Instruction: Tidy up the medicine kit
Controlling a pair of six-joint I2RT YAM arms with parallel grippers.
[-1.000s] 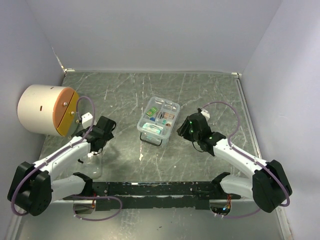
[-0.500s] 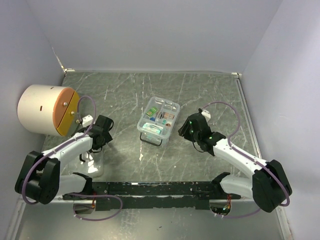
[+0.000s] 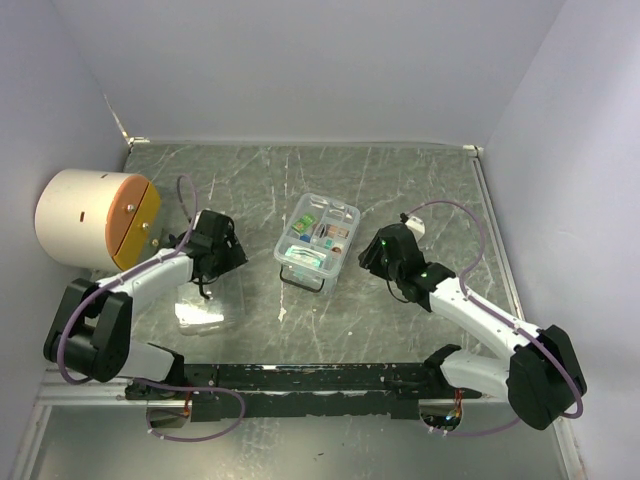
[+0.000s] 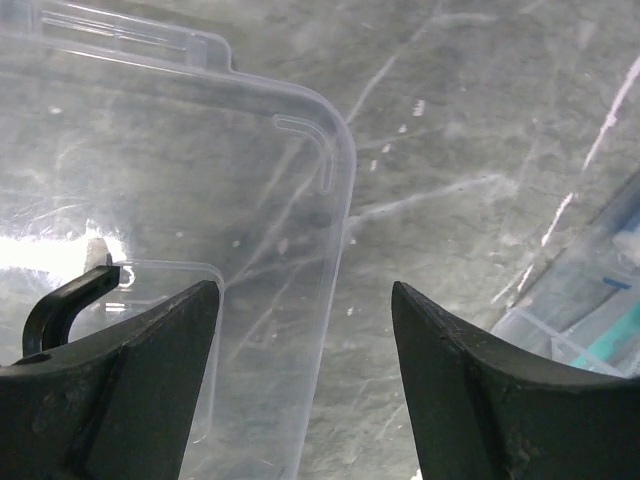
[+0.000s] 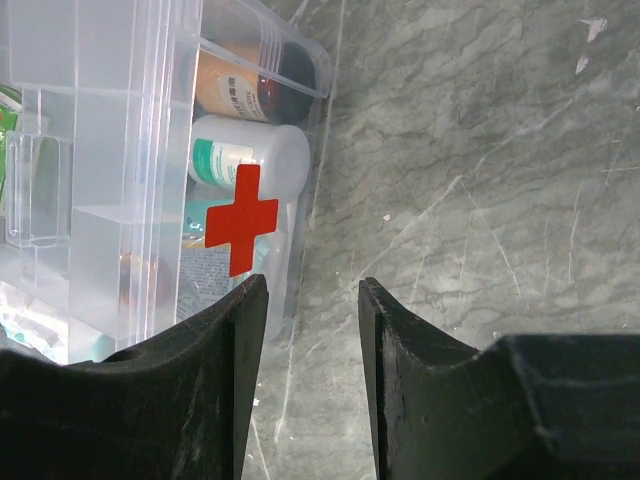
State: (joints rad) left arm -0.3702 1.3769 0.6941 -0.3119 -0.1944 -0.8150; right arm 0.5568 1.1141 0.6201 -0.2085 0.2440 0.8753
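The clear medicine kit box (image 3: 317, 240) stands mid-table with several small items in its compartments. In the right wrist view it shows a red cross (image 5: 240, 215), a white bottle (image 5: 250, 160) and a brown bottle (image 5: 262, 85). Its clear lid (image 3: 205, 305) lies flat on the table at the left. My left gripper (image 3: 228, 255) is open and empty, hovering over the lid's right edge (image 4: 335, 190). My right gripper (image 3: 372, 255) is open by a narrow gap and empty, just right of the box; in its wrist view (image 5: 312, 285) the left finger is next to the box wall.
A large cream cylinder with an orange face (image 3: 95, 220) lies at the far left. A corner of the kit box shows at the right of the left wrist view (image 4: 590, 300). The dark marbled table (image 3: 420, 190) is walled on three sides.
My left gripper has moved to the right, toward the box. The lid now lies flat and a little further right. The right arm has hardly moved.
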